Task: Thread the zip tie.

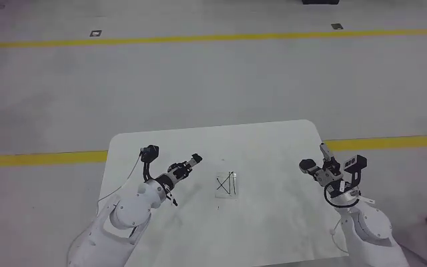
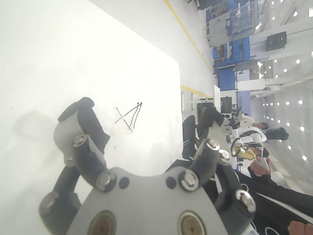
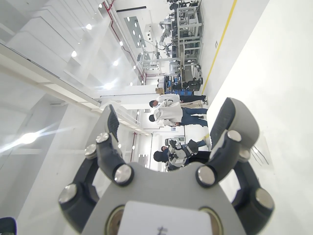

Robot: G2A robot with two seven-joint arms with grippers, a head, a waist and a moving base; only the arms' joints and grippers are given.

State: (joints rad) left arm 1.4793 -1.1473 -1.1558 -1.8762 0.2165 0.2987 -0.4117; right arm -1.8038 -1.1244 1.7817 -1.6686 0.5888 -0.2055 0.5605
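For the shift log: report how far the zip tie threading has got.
Done: nothing visible. The zip ties lie loose and straight on the table. In hand: nothing; left gripper and right gripper are open, empty. Left: grasping and threading.

Looked like a big robotics lab or industrial test hall. The white table (image 1: pixel 267 140) stood alone on open grey floor (image 1: pixel 200 87), with one yellow lane line (image 1: pixel 200 38) painted well past the table's far edge and another running out from both sides of the table. Well beyond the table there were blue storage racks (image 2: pixel 242 47), a metal frame rig (image 3: pixel 189 25) and other robots (image 3: pixel 179 154), all under a high ceiling with rows of spotlights (image 3: pixel 73 53).
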